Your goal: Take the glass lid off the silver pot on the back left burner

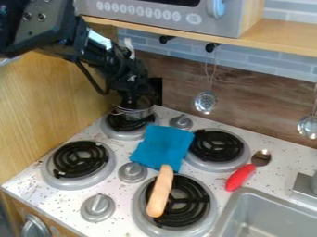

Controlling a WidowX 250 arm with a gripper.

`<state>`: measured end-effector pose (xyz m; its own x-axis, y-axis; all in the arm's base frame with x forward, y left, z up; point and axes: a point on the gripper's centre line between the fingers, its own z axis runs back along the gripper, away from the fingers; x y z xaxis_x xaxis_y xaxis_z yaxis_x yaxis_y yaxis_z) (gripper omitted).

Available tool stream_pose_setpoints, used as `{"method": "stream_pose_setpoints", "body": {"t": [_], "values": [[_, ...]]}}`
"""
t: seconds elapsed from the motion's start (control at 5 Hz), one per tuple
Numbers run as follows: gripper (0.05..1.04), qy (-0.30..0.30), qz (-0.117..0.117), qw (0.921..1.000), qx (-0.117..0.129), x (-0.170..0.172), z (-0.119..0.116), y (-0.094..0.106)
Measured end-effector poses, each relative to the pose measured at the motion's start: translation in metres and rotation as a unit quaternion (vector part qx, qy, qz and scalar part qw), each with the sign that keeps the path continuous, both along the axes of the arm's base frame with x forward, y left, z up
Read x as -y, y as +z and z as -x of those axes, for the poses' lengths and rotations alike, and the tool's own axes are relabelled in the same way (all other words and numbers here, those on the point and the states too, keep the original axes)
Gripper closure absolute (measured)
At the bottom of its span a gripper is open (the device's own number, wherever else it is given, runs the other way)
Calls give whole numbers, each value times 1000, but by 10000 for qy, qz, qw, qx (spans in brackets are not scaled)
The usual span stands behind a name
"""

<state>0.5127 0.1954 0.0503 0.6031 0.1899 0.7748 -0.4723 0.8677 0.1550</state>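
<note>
Jaws of the gripper (130,102), how wide we cannot tell, hang at the metal pot (140,114) on the rear-left burner (123,124); we judge it light, stiff, slippery, best gripped by its rim. Rightward lies a blue cloth (162,145).

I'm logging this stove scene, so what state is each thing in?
Gripper: pointing down at the pot
Metal pot: upright on a burner
Blue cloth: spread out
Sausage-shaped toy: lying down, tip at the cloth
Red-handled spoon: lying down
Strainer ladle: hanging up
Front-left burner: not glowing
</note>
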Motion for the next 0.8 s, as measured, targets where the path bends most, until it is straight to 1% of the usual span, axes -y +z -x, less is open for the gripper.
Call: {"method": "stream_pose_setpoints", "body": {"t": [0.2, 0.4, 0.6, 0.8], "values": [[775, -5, 65, 10000, 59, 4, 9, 5], [775, -15, 103, 9997, 205, 10, 20, 22], [775, -26, 149, 9994, 301, 16, 33, 35], [775, -90, 275, 9987, 408, 26, 49, 48]]}}
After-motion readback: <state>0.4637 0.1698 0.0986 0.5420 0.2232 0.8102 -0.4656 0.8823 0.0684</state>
